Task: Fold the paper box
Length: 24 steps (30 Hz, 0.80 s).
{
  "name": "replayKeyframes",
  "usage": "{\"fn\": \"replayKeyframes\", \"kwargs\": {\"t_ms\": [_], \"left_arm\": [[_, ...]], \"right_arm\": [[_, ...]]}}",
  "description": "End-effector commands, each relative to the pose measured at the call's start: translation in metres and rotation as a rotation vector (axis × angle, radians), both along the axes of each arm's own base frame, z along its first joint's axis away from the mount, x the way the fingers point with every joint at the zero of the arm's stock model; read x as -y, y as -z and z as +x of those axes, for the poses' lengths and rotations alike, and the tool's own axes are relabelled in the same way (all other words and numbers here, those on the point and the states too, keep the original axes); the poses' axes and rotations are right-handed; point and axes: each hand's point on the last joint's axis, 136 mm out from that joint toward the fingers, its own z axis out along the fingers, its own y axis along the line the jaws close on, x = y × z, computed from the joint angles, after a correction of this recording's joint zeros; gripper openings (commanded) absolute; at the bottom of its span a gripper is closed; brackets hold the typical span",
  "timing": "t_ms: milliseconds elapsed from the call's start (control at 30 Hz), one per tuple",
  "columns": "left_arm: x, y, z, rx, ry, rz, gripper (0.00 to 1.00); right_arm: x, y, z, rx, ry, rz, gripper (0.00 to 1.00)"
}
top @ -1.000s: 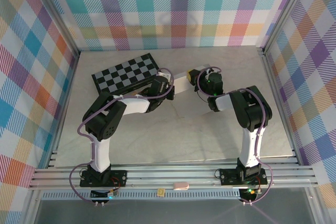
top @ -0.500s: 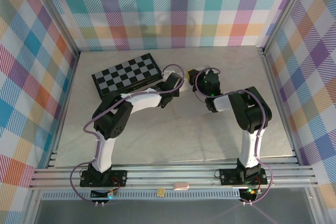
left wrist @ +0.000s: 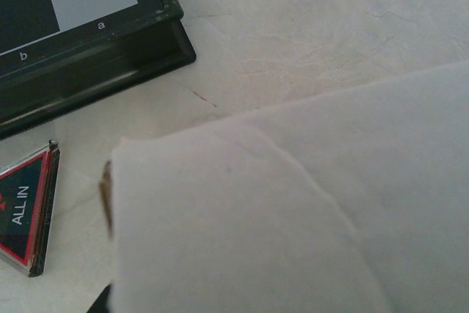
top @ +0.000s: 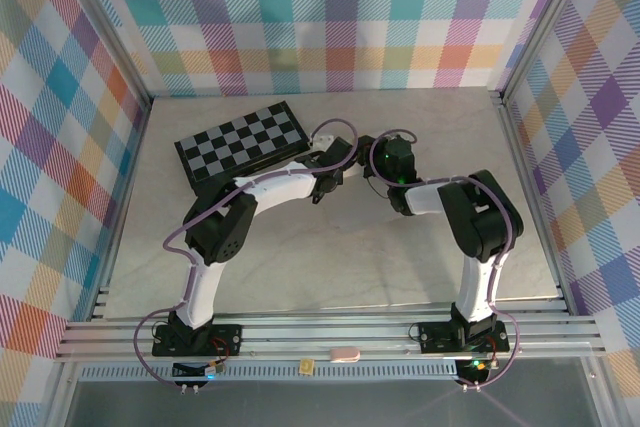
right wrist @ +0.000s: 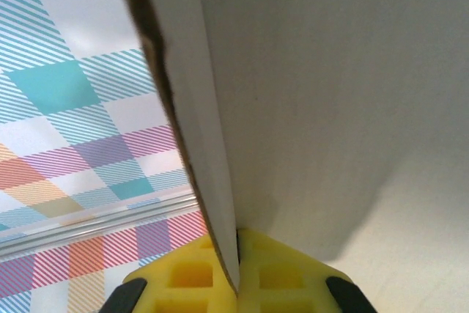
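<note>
The paper box (left wrist: pixel 293 210) is a white cardboard sheet with a soft crease, held close under the left wrist camera, where it hides my left fingers. In the right wrist view the paper box (right wrist: pixel 322 86) stands on edge, showing its brown cut edge. My right gripper (right wrist: pixel 236 262) is shut on its lower edge, which is pinched between the yellow pads (right wrist: pixel 192 276). From above, my left gripper (top: pixel 338 159) and right gripper (top: pixel 380 159) nearly meet at the table's far middle, with the sheet hidden beneath them.
The black-and-grey checkered board (top: pixel 240 142) lies just left of the grippers; its dark edge (left wrist: pixel 95 64) is close to the sheet. A small triangular "ALL IN" marker (left wrist: pixel 26 214) lies on the table beside it. The checked walls stand behind and to both sides.
My left arm has reached right toward the right gripper, and it now covers the white sheet that showed between them. The right gripper has shifted slightly left.
</note>
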Motion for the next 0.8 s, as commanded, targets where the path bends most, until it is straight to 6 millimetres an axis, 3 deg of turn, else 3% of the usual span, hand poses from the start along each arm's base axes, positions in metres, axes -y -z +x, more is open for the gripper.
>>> {"fn": "replayKeyframes", "kwargs": {"t_ms": [0, 133, 300, 433, 533, 767], "left_arm": [[-0.037, 0.009, -0.005, -0.052, -0.039, 0.159, 0.00], [-0.034, -0.011, -0.006, -0.048, 0.032, 0.158, 0.00], [-0.039, -0.038, -0.014, -0.117, 0.082, 0.124, 0.00], [-0.048, -0.048, -0.030, -0.197, 0.100, 0.161, 0.00], [-0.052, -0.055, -0.040, -0.243, 0.118, 0.175, 0.00], [-0.067, -0.068, -0.057, -0.291, 0.138, 0.241, 0.00]], "right_arm": [[-0.003, 0.007, -0.021, -0.090, -0.041, -0.009, 0.13], [0.024, -0.006, -0.027, -0.143, -0.023, -0.073, 0.42], [0.071, -0.048, -0.044, -0.192, -0.014, -0.254, 0.62], [0.100, -0.075, -0.057, -0.226, -0.018, -0.379, 0.65], [0.109, -0.087, -0.063, -0.232, -0.042, -0.444, 0.65], [0.098, -0.089, -0.069, -0.268, -0.121, -0.447, 0.63]]}}
